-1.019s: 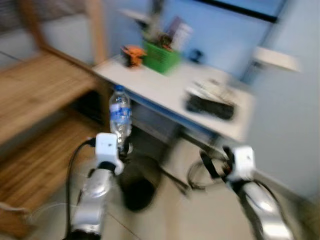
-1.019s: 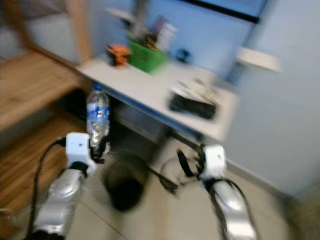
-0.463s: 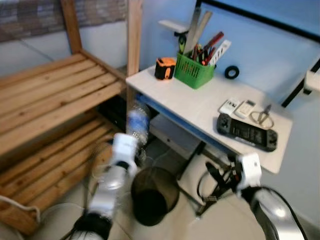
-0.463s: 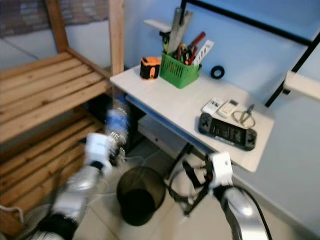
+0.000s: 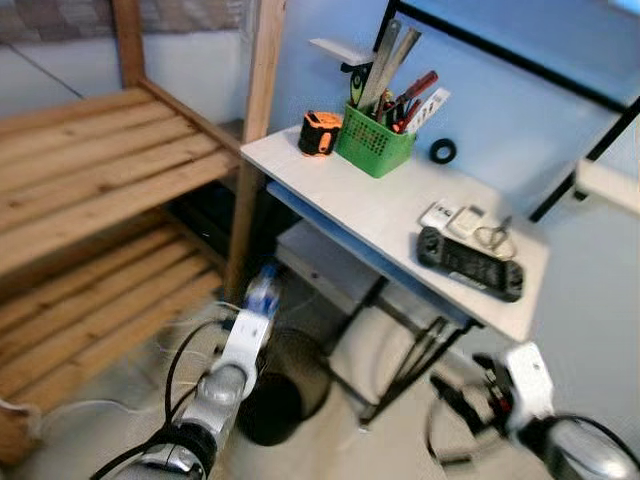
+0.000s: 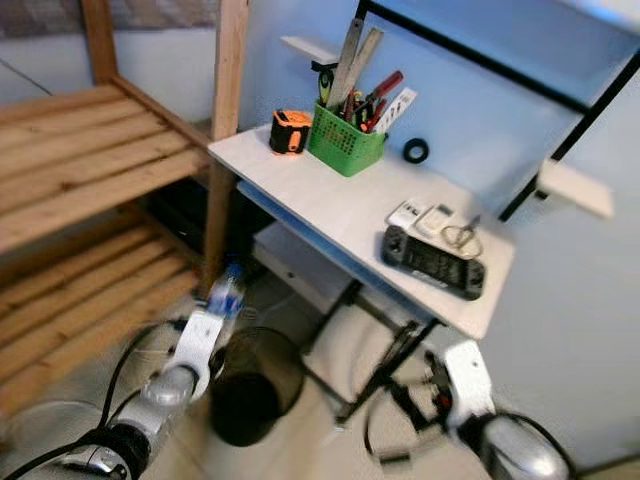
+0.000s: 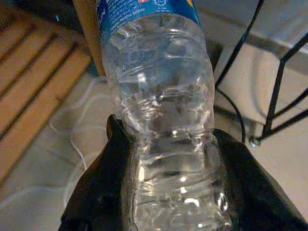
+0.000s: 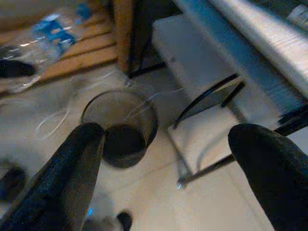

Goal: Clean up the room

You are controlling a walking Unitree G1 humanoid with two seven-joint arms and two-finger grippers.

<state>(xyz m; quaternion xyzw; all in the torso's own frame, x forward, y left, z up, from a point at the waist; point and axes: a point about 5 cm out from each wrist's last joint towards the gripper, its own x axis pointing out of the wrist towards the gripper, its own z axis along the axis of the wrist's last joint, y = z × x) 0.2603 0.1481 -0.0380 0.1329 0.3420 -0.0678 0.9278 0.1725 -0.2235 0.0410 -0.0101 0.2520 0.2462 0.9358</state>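
Left claw [image 7: 168,183]: clenched around the lower body of a clear plastic water bottle [image 7: 159,96], one black finger on each side.
Water bottle: blue cap and blue label, held low beside the wooden shelf post [image 5: 252,150], just above the rim of the black waste bin [image 6: 250,385].
Waste bin: on the floor, under the left front edge of the desk [image 5: 390,215], beside the desk's black legs.
Right claw [image 8: 166,159]: released, fingers spread wide apart, held high over the floor to the right of the desk legs.
Desk's back left corner: orange tape measure [image 5: 320,132], with a green basket [image 5: 375,150] of tools just beside it.
Desk's right end: black game controller [image 5: 470,264] along the front edge; two small white remotes [image 5: 450,216] just behind it.
Back edge: black tape roll [image 5: 443,151].
Floor: light tiles with loose white cables near the bin.
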